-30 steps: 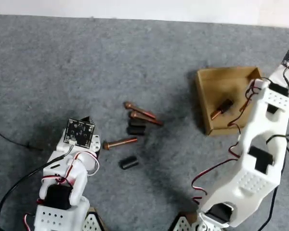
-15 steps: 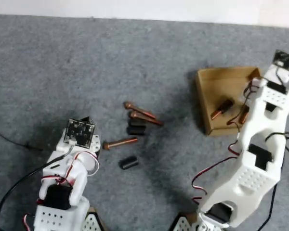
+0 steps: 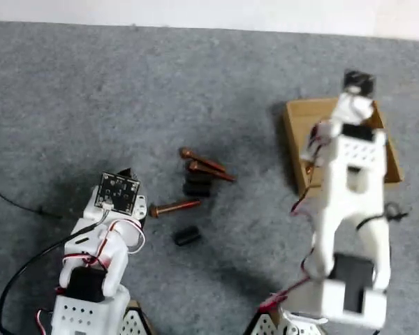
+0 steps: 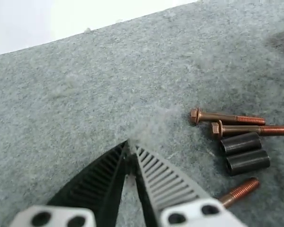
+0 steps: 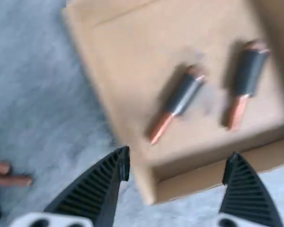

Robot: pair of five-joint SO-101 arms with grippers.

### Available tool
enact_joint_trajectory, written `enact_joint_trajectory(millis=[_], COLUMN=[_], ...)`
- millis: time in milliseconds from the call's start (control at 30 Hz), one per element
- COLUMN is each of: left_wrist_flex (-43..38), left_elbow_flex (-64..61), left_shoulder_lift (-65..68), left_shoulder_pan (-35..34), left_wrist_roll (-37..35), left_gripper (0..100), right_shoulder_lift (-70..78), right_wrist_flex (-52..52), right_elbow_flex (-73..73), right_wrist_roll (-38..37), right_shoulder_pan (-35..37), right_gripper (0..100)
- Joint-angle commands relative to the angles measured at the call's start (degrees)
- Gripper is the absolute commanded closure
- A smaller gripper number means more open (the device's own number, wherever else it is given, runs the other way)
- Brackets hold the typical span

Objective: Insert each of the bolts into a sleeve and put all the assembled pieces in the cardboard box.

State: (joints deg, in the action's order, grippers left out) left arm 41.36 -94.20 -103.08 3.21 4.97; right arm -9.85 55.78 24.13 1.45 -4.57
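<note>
The cardboard box (image 5: 189, 182) lies right under my right gripper (image 5: 180, 160), which hangs open and empty above its near wall. Inside lie two assembled pieces, one (image 5: 180, 101) beside the other (image 5: 244, 78), each a copper bolt in a black sleeve. In the high view the right arm (image 3: 349, 167) covers much of the box (image 3: 304, 125). My left gripper (image 4: 130, 152) is shut with nothing in it, low over the mat. Near it lie two loose bolts (image 4: 227, 117) (image 4: 251, 129), two black sleeves (image 4: 240, 143) (image 4: 248, 161) and a third bolt (image 4: 239, 191).
A separate black sleeve (image 3: 187, 236) lies on the grey mat in front of the third bolt (image 3: 174, 206). A thin black cable tie (image 3: 28, 207) rests at the far left. The mat's far edge meets a white surface along the back.
Both assembled pieces were already in the box half a second ago. The right arm has since swung left over the box. The left arm has barely moved.
</note>
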Motion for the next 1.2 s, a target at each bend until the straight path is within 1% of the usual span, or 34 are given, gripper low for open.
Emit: enact_joint_trajectory(millis=[0,133,267,400,700,1167], left_wrist_flex=[-1.8,-1.8,-2.6,-2.9,-3.0,-2.9], left_elbow_flex=[0.5,0.5,0.4,0.3,-0.1,-0.1], left_shoulder_lift=[-0.7,-0.7,-0.7,-0.7,-0.7,-0.7], left_shoulder_pan=[-0.8,-0.8,-0.8,-0.8,-0.8,-0.7], left_wrist_roll=[0.4,0.4,0.4,0.4,0.4,0.4], left_gripper=[99,99,99,99,99,99], right_shoulder_lift=[-13.0,-24.5,-35.1,-44.6,-62.3,-81.4], right_wrist_flex=[-10.9,-22.4,-28.4,-28.8,-28.8,-28.5], right_elbow_flex=[15.8,32.2,44.5,52.3,62.9,74.8], right_wrist_roll=[0.3,-0.2,-4.9,-5.5,-5.5,-5.5], right_shoulder_pan=[5.5,12.3,16.7,17.1,17.0,17.0], right_gripper=[71.2,71.2,71.2,71.2,71.2,71.2])
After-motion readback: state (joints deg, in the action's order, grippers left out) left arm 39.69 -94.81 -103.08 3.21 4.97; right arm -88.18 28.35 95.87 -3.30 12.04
